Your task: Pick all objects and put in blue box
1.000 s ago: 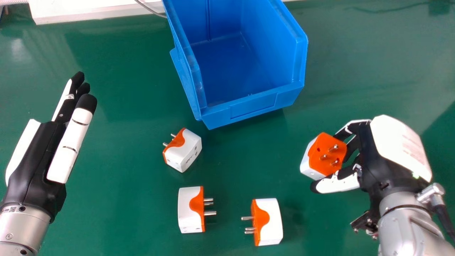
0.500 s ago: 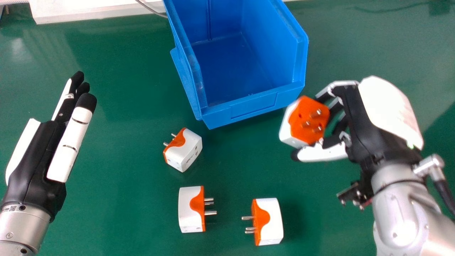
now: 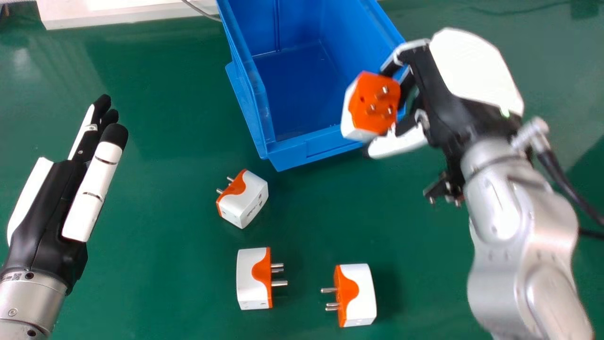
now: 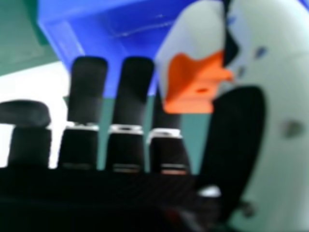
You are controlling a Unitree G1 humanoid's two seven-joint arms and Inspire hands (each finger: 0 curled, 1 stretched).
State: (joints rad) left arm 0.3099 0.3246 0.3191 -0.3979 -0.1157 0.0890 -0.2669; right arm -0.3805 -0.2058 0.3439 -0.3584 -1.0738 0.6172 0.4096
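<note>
One orange-and-white adapter point(image 3: 375, 106) is pinched by the part-curled right hand point(image 3: 436, 101), seemingly above the blue box point(image 3: 295, 153); the left hand point(image 3: 49, 203) is left straight-fingered.

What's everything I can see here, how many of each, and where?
Box: 1, blue, table's far side
Held adapter: 1, white and orange, in the right hand
Loose adapters: 3, white and orange, nearer than box
Table: 1, green, underneath
White object: 1, far edge
Thin cable: 1, grey, beside box
Left hand: 1, black and white, view's left
Right hand: 1, black and white, view's right
Forearms: 2, silver, behind hands
</note>
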